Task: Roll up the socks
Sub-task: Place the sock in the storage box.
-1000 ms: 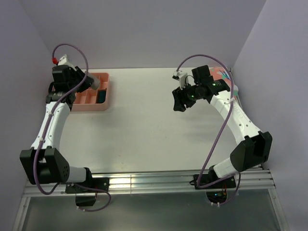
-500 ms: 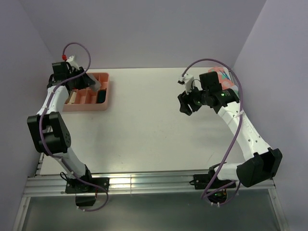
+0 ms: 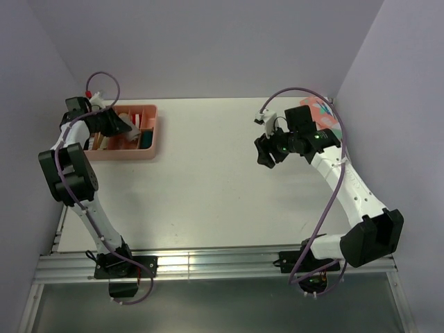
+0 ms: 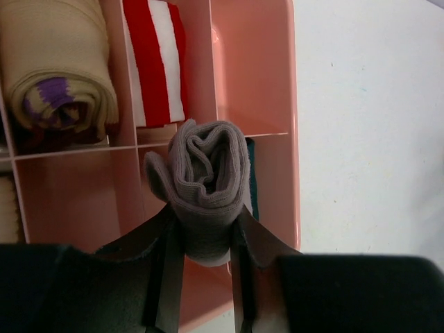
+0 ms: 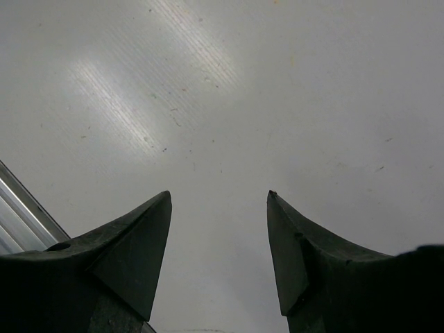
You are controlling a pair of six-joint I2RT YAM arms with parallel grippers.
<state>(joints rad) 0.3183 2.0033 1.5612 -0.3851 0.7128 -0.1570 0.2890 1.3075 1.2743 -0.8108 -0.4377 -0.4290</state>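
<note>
Taupe sock roll (image 4: 208, 184) over pink tray (image 4: 254, 69)

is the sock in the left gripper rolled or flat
Rolled: the taupe sock is a tight bundle, coiled folds at its end, clamped in the left gripper.

White matte surface (image 3: 208, 180), pale lavender walls (image 3: 208, 48) behind and on both sides, ribbed metal rail (image 3: 215, 263) along the near edge, soft light streaking the surface

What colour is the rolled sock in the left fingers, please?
The sock is taupe-grey; left wrist view.
</note>
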